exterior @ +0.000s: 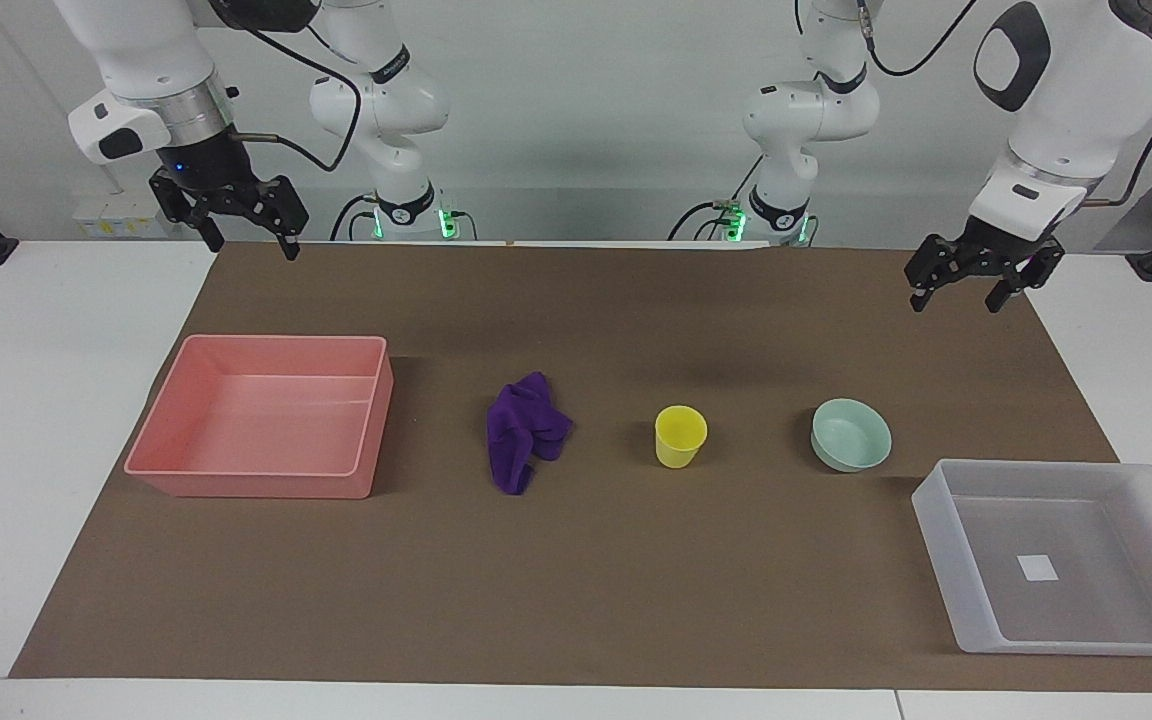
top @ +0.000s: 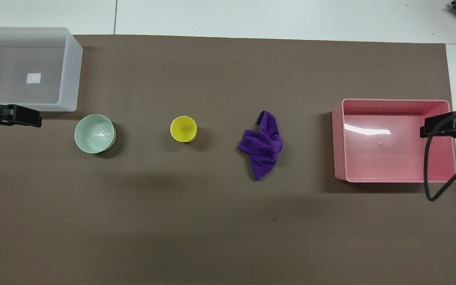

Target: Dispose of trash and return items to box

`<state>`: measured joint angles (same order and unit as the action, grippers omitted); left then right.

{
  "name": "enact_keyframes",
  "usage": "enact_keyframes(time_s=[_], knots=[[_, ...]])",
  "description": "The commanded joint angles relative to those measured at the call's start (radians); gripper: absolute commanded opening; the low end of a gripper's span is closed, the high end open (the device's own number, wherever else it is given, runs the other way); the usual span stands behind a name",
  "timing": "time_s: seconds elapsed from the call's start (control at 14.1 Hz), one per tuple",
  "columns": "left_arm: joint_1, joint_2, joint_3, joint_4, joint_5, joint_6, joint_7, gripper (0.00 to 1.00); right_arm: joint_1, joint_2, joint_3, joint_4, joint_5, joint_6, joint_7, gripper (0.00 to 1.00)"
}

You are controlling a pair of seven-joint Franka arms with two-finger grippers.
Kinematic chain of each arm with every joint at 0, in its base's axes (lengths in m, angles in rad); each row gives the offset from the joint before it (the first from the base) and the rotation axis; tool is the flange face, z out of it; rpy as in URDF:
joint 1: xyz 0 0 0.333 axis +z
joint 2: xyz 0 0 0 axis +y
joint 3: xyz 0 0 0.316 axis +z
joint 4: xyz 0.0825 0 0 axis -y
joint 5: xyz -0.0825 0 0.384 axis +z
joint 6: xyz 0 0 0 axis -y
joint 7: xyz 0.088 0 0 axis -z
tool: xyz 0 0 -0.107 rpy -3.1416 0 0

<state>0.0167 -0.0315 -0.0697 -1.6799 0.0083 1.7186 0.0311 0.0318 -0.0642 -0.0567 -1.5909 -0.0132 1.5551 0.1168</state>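
Two grippers hang open and empty: right gripper upper left of the facing view, left gripper upper right; along the middle, pink tray, purple rag, yellow cup, mint bowl, clear box lower right

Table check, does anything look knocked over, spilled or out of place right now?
Nothing stands out. The yellow cup and mint-green bowl stand upright on the brown mat, the purple rag lies crumpled beside the cup, and the pink tray and translucent tray sit flat and empty. No spills or damage show.
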Motion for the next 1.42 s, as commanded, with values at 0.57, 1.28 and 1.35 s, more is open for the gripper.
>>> enact_keyframes(time_s=[0.57, 1.28, 1.35], knots=[[0.006, -0.025, 0.005, -0.029, -0.01, 0.015, -0.011, 1.0, -0.021, -0.016, 0.005, -0.015, 0.032, -0.012, -0.043, 1.0], [-0.004, 0.002, 0.005, -0.225, -0.01, 0.274, -0.013, 1.0, -0.018, -0.017, 0.005, -0.017, 0.015, -0.02, -0.091, 1.0], [-0.004, 0.013, 0.004, -0.265, -0.01, 0.33, -0.013, 1.0, -0.021, -0.016, 0.005, -0.015, 0.015, -0.023, -0.092, 1.0]])
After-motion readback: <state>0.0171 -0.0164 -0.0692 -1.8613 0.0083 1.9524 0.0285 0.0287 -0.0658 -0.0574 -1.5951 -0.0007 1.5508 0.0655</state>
